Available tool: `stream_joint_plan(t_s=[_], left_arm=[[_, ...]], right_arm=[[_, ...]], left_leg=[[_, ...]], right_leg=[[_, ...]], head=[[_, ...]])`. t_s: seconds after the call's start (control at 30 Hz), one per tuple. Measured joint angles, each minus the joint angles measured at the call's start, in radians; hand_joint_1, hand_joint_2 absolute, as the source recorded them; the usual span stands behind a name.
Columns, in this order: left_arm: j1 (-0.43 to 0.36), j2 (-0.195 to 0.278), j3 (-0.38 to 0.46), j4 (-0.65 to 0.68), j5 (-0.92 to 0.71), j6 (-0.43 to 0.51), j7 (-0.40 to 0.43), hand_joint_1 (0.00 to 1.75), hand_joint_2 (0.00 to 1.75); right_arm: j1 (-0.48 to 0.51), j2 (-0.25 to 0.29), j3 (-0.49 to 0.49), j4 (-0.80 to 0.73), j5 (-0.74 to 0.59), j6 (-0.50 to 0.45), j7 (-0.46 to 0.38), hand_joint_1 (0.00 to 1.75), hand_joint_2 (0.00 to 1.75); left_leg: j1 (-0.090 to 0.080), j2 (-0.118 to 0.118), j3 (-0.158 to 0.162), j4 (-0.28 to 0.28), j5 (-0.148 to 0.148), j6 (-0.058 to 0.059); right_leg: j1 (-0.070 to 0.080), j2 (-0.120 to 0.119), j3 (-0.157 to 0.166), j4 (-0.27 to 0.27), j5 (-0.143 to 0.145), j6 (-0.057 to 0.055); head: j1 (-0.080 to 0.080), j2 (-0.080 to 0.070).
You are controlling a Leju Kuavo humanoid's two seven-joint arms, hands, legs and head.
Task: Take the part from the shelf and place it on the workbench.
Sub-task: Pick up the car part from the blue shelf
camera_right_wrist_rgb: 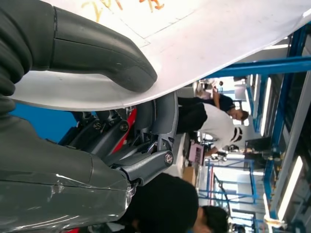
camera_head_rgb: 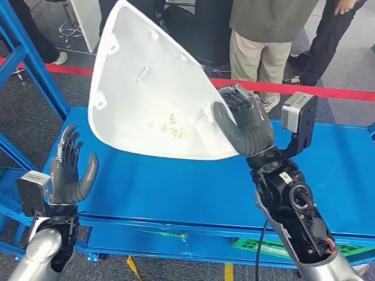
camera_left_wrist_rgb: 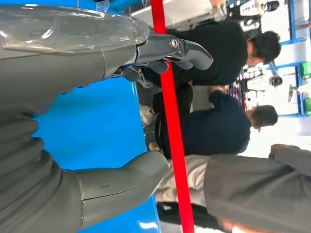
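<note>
You are in the carry step: your right hand [camera_head_rgb: 247, 126] pinches the white part [camera_head_rgb: 145, 86] by its right corner, thumb on the inner face, holding it tilted up in the upper centre of the frame above the blue desk [camera_head_rgb: 182, 191]. Your left hand [camera_head_rgb: 69, 171] hangs spread and unloaded at lower left. Next, I judge, lower the part flat onto the desk before releasing.

The part [camera_head_rgb: 150, 86] hangs above the workbench [camera_head_rgb: 211, 187], toward its 11 o'clock. The right hand [camera_head_rgb: 247, 122] grips the part's edge at its 3 o'clock, thumb on the near face. The left hand [camera_head_rgb: 69, 171] hovers at the bench's 9 o'clock edge, below the part's 7 o'clock. A tape barrier [camera_head_rgb: 300, 90] runs behind the bench, with people [camera_head_rgb: 261, 30] beyond it at 12 o'clock.
</note>
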Motion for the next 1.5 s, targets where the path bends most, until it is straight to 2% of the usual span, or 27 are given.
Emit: stream_joint_plan(t_s=[0.27, 0.5, 0.57, 0.6, 0.63, 0.7, 0.73, 0.77, 0.8, 0.83, 0.9, 0.93, 0.97, 1.03, 1.07, 1.1, 1.17, 1.23, 1.27, 1.3, 1.33, 1.4, 1.43, 1.47, 1.5], left_arm=[[0.001, -0.002, 0.0, -0.024, -0.01, 0.022, 0.003, 0.0, 1.75], [-0.001, -0.003, 0.0, -0.039, -0.022, 0.029, -0.001, 0.0, 1.75], [-0.003, -0.004, 0.0, -0.045, -0.022, 0.029, -0.005, 0.0, 1.75], [-0.006, -0.005, 0.0, -0.047, -0.022, 0.03, -0.007, 0.0, 1.75], [-0.007, -0.006, 0.0, -0.048, -0.022, 0.031, -0.01, 0.0, 1.75], [-0.007, -0.008, 0.0, -0.048, -0.023, 0.032, -0.012, 0.0, 1.75], [-0.005, -0.009, 0.0, -0.048, -0.024, 0.033, -0.013, 0.0, 1.75], [-0.004, -0.009, 0.0, -0.048, -0.025, 0.034, -0.014, 0.0, 1.75], [-0.002, -0.01, 0.0, -0.048, -0.025, 0.035, -0.015, 0.0, 1.75], [-0.002, -0.011, 0.0, -0.048, -0.026, 0.035, -0.016, 0.0, 1.75], [-0.004, -0.014, 0.0, -0.048, -0.026, 0.035, -0.019, 0.0, 1.75], [-0.006, -0.016, 0.0, -0.048, -0.026, 0.034, -0.022, 0.0, 1.75], [-0.008, -0.017, 0.0, -0.048, -0.026, 0.033, -0.024, 0.0, 1.75], [-0.009, -0.019, 0.0, -0.048, -0.027, 0.032, -0.028, 0.0, 1.75], [-0.01, -0.019, 0.0, -0.048, -0.027, 0.032, -0.03, 0.0, 1.75], [-0.012, -0.019, 0.0, -0.048, -0.027, 0.032, -0.031, 0.0, 1.75], [-0.017, -0.02, 0.0, -0.048, -0.027, 0.032, -0.032, 0.0, 1.75], [-0.018, -0.02, 0.0, -0.048, -0.026, 0.031, -0.032, 0.0, 1.75], [-0.017, -0.02, 0.0, -0.048, -0.025, 0.03, -0.032, 0.0, 1.75], [-0.017, -0.02, 0.0, -0.047, -0.024, 0.03, -0.032, 0.0, 1.75], [-0.017, -0.02, 0.0, -0.047, -0.023, 0.029, -0.033, 0.0, 1.75], [-0.019, -0.02, 0.0, -0.047, -0.022, 0.03, -0.036, 0.0, 1.75], [-0.02, -0.021, 0.0, -0.048, -0.021, 0.03, -0.038, 0.0, 1.75], [-0.021, -0.021, 0.0, -0.048, -0.021, 0.031, -0.039, 0.0, 1.75], [-0.022, -0.021, 0.0, -0.048, -0.02, 0.033, -0.04, 0.0, 1.75]], right_arm=[[0.001, 0.0, 0.001, 0.0, 0.031, -0.006, -0.007, 1.75, 1.75], [0.007, 0.0, 0.009, -0.018, 0.167, -0.039, -0.018, 1.75, 1.75], [0.009, 0.0, 0.011, -0.027, 0.175, -0.039, -0.02, 1.75, 1.75], [0.009, 0.0, 0.012, -0.03, 0.18, -0.039, -0.023, 1.75, 1.75], [0.01, 0.0, 0.013, -0.031, 0.185, -0.039, -0.026, 1.75, 1.75], [0.013, 0.0, 0.017, -0.032, 0.194, -0.039, -0.03, 1.75, 1.75], [0.016, 0.001, 0.02, -0.032, 0.196, -0.039, -0.03, 1.75, 1.75], [0.019, 0.001, 0.022, -0.032, 0.198, -0.039, -0.031, 1.75, 1.75], [0.021, 0.001, 0.023, -0.032, 0.198, -0.039, -0.031, 1.75, 1.75], [0.022, 0.001, 0.024, -0.032, 0.198, -0.039, -0.033, 1.75, 1.75], [0.024, 0.001, 0.026, -0.033, 0.199, -0.039, -0.036, 1.75, 1.75], [0.027, 0.001, 0.027, -0.033, 0.199, -0.039, -0.037, 1.75, 1.75], [0.03, 0.001, 0.029, -0.034, 0.199, -0.039, -0.037, 1.75, 1.75], [0.034, 0.001, 0.031, -0.035, 0.2, -0.04, -0.037, 1.75, 1.75], [0.034, 0.002, 0.032, -0.036, 0.2, -0.041, -0.038, 1.75, 1.75], [0.034, 0.002, 0.032, -0.038, 0.2, -0.041, -0.038, 1.75, 1.75], [0.035, 0.003, 0.033, -0.04, 0.2, -0.041, -0.039, 1.75, 1.75], [0.038, 0.004, 0.034, -0.041, 0.2, -0.04, -0.04, 1.75, 1.75], [0.04, 0.004, 0.035, -0.041, 0.2, -0.038, -0.04, 1.75, 1.75], [0.041, 0.004, 0.036, -0.041, 0.201, -0.036, -0.041, 1.75, 1.75], [0.041, 0.004, 0.037, -0.041, 0.202, -0.032, -0.043, 1.75, 1.75], [0.041, 0.004, 0.039, -0.043, 0.203, -0.021, -0.047, 1.75, 1.75], [0.041, 0.004, 0.04, -0.045, 0.202, -0.016, -0.048, 1.75, 1.75], [0.04, 0.005, 0.042, -0.047, 0.202, -0.011, -0.049, 1.75, 1.75], [0.04, 0.005, 0.044, -0.049, 0.201, -0.008, -0.049, 1.75, 1.75]], left_leg=[[-0.001, 0.0, -0.001, 0.002, -0.001, 0.001], [-0.003, 0.0, -0.005, 0.01, -0.009, 0.016], [0.005, -0.002, 0.006, -0.008, -0.002, 0.023], [0.009, -0.004, 0.014, -0.017, 0.001, 0.027], [0.014, -0.006, 0.02, -0.024, 0.003, 0.029], [0.014, -0.014, 0.024, -0.026, 0.003, 0.031], [0.015, -0.02, 0.025, -0.026, 0.001, 0.03], [0.017, -0.028, 0.026, -0.025, 0.0, 0.028], [0.02, -0.038, 0.027, -0.022, -0.003, 0.024], [0.023, -0.049, 0.029, -0.018, -0.007, 0.018], [0.027, -0.069, 0.026, -0.003, -0.016, 0.003], [0.028, -0.079, 0.019, 0.004, -0.018, -0.005], [0.028, -0.089, 0.012, 0.007, -0.018, -0.012], [0.032, -0.105, 0.003, 0.008, -0.014, -0.024], [0.032, -0.092, -0.001, 0.017, -0.018, -0.028], [0.031, -0.07, -0.015, 0.043, -0.031, -0.031], [0.027, -0.015, -0.078, 0.165, -0.084, -0.034], [0.026, 0.0, -0.16, 0.306, -0.132, -0.032], [0.025, 0.001, -0.181, 0.334, -0.131, -0.029], [0.024, 0.002, -0.179, 0.32, -0.111, -0.024], [0.02, 0.008, -0.153, 0.263, -0.076, -0.017], [0.006, 0.043, -0.077, 0.109, -0.011, 0.0], [-0.001, 0.056, -0.051, 0.057, 0.005, 0.007], [-0.008, 0.063, -0.039, 0.031, 0.008, 0.011], [-0.012, 0.056, -0.038, 0.027, 0.006, 0.014]], right_leg=[[-0.001, 0.0, 0.0, 0.0, 0.0, 0.0], [-0.003, -0.001, 0.004, -0.004, -0.001, 0.011], [-0.001, -0.004, 0.001, 0.0, -0.009, 0.016], [-0.001, -0.005, -0.01, 0.025, -0.026, 0.019], [-0.002, -0.006, -0.032, 0.075, -0.053, 0.022], [-0.005, -0.006, -0.1, 0.223, -0.115, 0.03], [-0.008, -0.006, -0.13, 0.279, -0.131, 0.035], [-0.011, -0.006, -0.141, 0.298, -0.126, 0.039], [-0.015, -0.006, -0.131, 0.272, -0.1, 0.042], [-0.02, -0.002, -0.102, 0.206, -0.059, 0.047], [-0.031, 0.038, -0.034, 0.068, -0.009, 0.054], [-0.033, 0.056, -0.013, 0.029, -0.003, 0.053], [-0.033, 0.069, -0.005, 0.018, -0.01, 0.048], [-0.028, 0.054, -0.002, 0.02, -0.013, 0.03], [-0.027, 0.043, 0.0, 0.019, -0.013, 0.021], [-0.026, 0.031, 0.003, 0.018, -0.014, 0.012], [-0.021, 0.005, 0.006, 0.016, -0.016, -0.002], [-0.012, -0.021, 0.007, 0.016, -0.02, -0.01], [-0.007, -0.034, 0.008, 0.016, -0.021, -0.013], [-0.004, -0.047, 0.01, 0.016, -0.023, -0.015], [0.0, -0.059, 0.013, 0.016, -0.026, -0.016], [0.006, -0.08, 0.021, 0.016, -0.032, -0.015], [0.008, -0.088, 0.024, 0.016, -0.036, -0.012], [0.01, -0.097, 0.026, 0.015, -0.039, -0.008], [0.011, -0.106, 0.029, 0.014, -0.041, -0.004]], head=[[0.0, 0.0], [-0.006, 0.0], [-0.005, 0.0], [-0.001, 0.0], [0.004, 0.0], [0.014, 0.0], [0.017, 0.0], [0.019, 0.0], [0.022, 0.0], [0.025, 0.0], [0.032, 0.0], [0.034, 0.0], [0.033, 0.0], [0.03, 0.0], [0.027, 0.0], [0.021, 0.0], [0.003, 0.0], [-0.007, 0.0], [-0.01, 0.0], [-0.011, 0.0], [-0.012, 0.0], [-0.013, 0.0], [-0.013, 0.0], [-0.012, 0.0], [-0.012, 0.0]])
